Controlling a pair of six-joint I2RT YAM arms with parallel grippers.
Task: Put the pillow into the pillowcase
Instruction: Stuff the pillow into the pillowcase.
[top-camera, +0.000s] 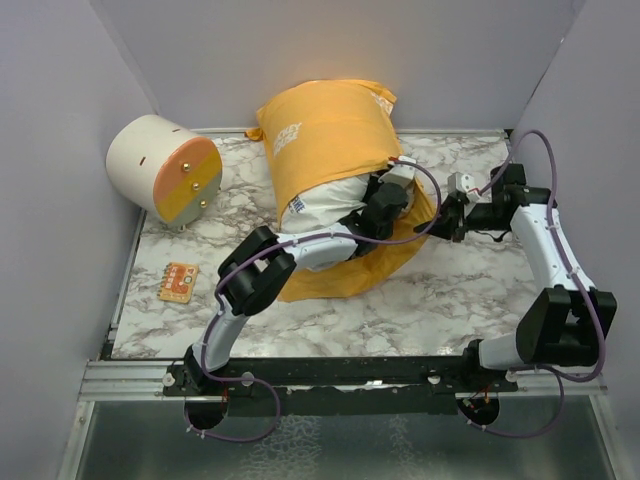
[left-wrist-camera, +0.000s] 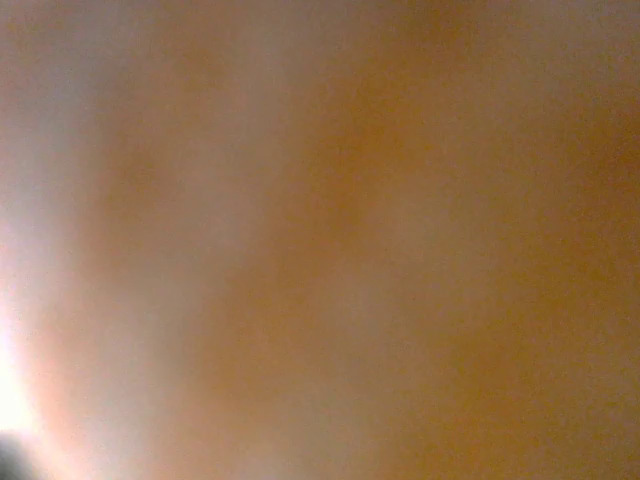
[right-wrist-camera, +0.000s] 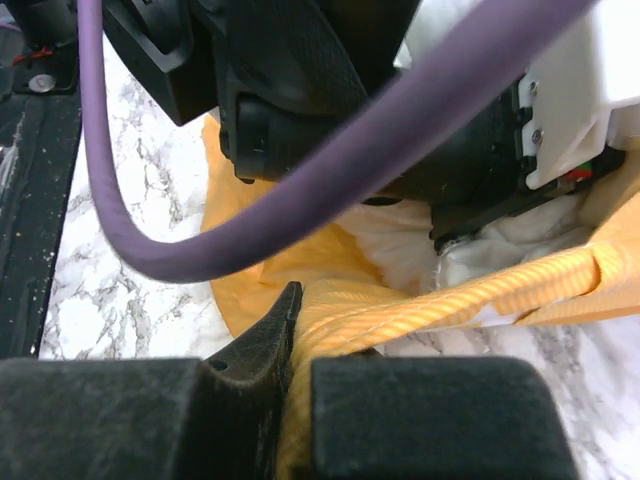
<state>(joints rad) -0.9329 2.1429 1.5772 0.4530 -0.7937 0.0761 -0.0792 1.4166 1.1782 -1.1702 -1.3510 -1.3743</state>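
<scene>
The orange-yellow pillowcase (top-camera: 320, 130) stands bulging at the back centre, pulled over most of the white pillow (top-camera: 322, 207), whose near end shows at the case's mouth. My left arm's wrist (top-camera: 385, 208) reaches into that mouth; its gripper is hidden inside, and the left wrist view is filled with blurred orange fabric (left-wrist-camera: 400, 240). My right gripper (top-camera: 443, 218) is at the right side of the opening. It is shut on the pillowcase's striped hem (right-wrist-camera: 450, 295), with fabric pinched between the black fingers (right-wrist-camera: 255, 370). White pillow (right-wrist-camera: 400, 235) shows behind the hem.
A cream-and-orange cylinder (top-camera: 165, 168) lies at the back left. A small orange card (top-camera: 178, 281) rests on the marble table (top-camera: 450, 300) at the left. Grey walls close in the sides and back. The left arm's purple cable (right-wrist-camera: 300, 190) crosses right in front of my right gripper.
</scene>
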